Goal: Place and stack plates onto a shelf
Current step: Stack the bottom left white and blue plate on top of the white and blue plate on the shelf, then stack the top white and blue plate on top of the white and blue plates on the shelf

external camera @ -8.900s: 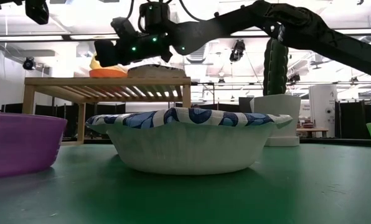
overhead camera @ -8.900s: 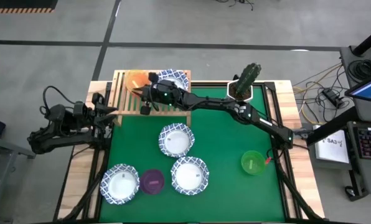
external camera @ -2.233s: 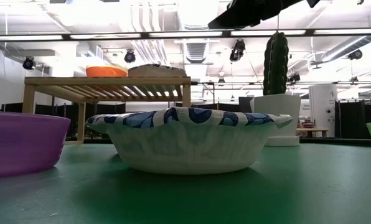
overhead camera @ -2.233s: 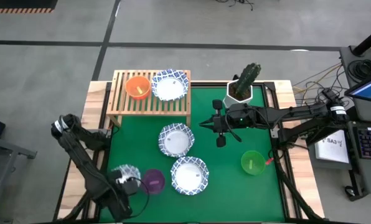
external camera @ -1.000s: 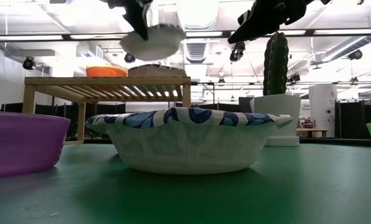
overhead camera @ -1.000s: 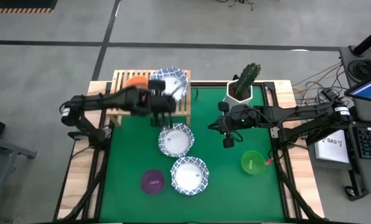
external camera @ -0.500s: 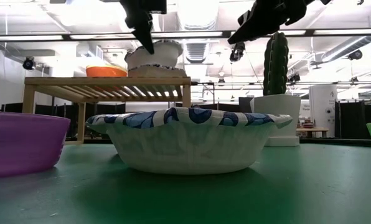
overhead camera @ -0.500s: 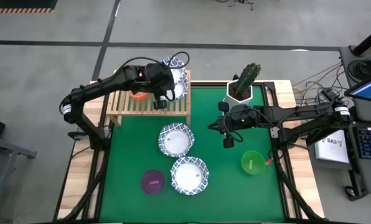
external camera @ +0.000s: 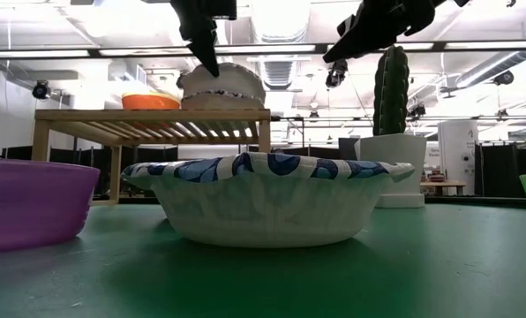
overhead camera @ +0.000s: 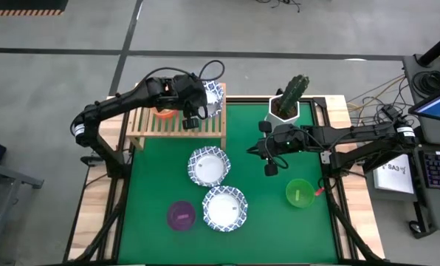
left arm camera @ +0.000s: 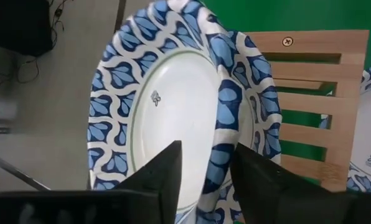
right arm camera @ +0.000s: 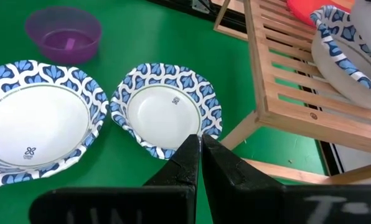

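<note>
My left gripper (overhead camera: 199, 104) reaches over the wooden shelf (overhead camera: 148, 127) and is opening on a blue-and-white plate (left arm camera: 173, 112). That plate is tilted over a second patterned plate (external camera: 223, 99) at the shelf's right end. A red-orange dish (external camera: 152, 102) stands beside them on the slats, partly hidden by the arm from above. Two more patterned plates (overhead camera: 209, 165) (overhead camera: 224, 207) rest on the green table. My right gripper (right arm camera: 201, 148) hovers shut over the table right of them, touching nothing. My left gripper straddles the upper plate's wavy patterned rim (left arm camera: 226, 134), one finger (left arm camera: 164, 174) on the white inner side and one outside. The fingers (external camera: 207, 49) come from above, pointing down at the rim's left side. The plate's underside is above the lower plate, steeply tilted.
A purple dish (overhead camera: 181, 216) and a green dish (overhead camera: 300, 193) stand near the table's near edge. A white pot with a cactus (overhead camera: 287, 102) stands at the far edge, right of the shelf. Bare green table lies to the left of the plates.
My left gripper has carried the plate toward the far edge, from the table's near left part to over the shelf's right end, and then down. The plate, lifted clear a second ago, is now tilted over the plate on the shelf.
</note>
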`<state>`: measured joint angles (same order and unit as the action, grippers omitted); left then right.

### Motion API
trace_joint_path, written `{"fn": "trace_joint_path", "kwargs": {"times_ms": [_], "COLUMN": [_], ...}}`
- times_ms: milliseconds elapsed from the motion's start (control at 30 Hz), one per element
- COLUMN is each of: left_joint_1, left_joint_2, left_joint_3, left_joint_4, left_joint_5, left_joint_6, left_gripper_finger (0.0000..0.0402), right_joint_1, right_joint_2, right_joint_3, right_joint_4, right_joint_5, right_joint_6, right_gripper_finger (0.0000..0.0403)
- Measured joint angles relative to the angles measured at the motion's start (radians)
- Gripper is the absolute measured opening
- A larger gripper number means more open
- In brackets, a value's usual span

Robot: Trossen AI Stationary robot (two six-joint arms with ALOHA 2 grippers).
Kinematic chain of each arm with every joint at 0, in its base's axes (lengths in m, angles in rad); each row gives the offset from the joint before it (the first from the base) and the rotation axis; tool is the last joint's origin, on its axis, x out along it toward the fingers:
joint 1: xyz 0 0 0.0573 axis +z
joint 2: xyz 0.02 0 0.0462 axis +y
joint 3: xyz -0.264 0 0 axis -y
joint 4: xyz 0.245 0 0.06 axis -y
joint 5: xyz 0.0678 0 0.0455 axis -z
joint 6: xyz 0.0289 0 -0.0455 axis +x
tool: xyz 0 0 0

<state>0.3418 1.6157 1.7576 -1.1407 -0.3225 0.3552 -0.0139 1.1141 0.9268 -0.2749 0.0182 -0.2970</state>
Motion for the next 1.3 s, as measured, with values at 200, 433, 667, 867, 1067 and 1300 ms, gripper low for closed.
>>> {"fn": "trace_joint_path", "kwargs": {"times_ms": [200,433,667,867,1067,1300], "left_joint_1": [-0.014,-0.021,-0.029,-0.137,-0.354,-0.543], "left_joint_2": [-0.003,-0.017,-0.107,-0.263,-0.447,-0.564], "left_joint_3": [0.027,0.107,0.075,-0.13,-0.44,-0.7], "left_joint_4": [-0.04,-0.146,-0.159,-0.026,0.316,0.598], "left_joint_5": [0.0,0.0,0.132,0.156,0.118,-0.094], "left_joint_6": [-0.024,-0.07,-0.216,-0.387,-0.45,-0.445], "left_gripper_finger": [0.0132,0.0132,0.0132,0.0132,0.0133,0.0133], "right_joint_1": [0.0,0.0,0.0,-0.003,-0.007,-0.02], "right_joint_2": [0.0,0.0,0.0,0.0,0.0,0.001], "right_joint_3": [0.0,0.0,-0.018,-0.033,-0.031,0.038], "right_joint_4": [0.0,0.0,0.028,0.045,0.037,-0.034], "right_joint_5": [0.0,-0.001,-0.085,-0.105,-0.096,-0.071], "right_joint_6": [0.001,-0.001,-0.032,0.06,0.189,0.354], "right_gripper_finger": [0.0009,0.0009,0.0009,0.0009,0.0009,0.0009]}}
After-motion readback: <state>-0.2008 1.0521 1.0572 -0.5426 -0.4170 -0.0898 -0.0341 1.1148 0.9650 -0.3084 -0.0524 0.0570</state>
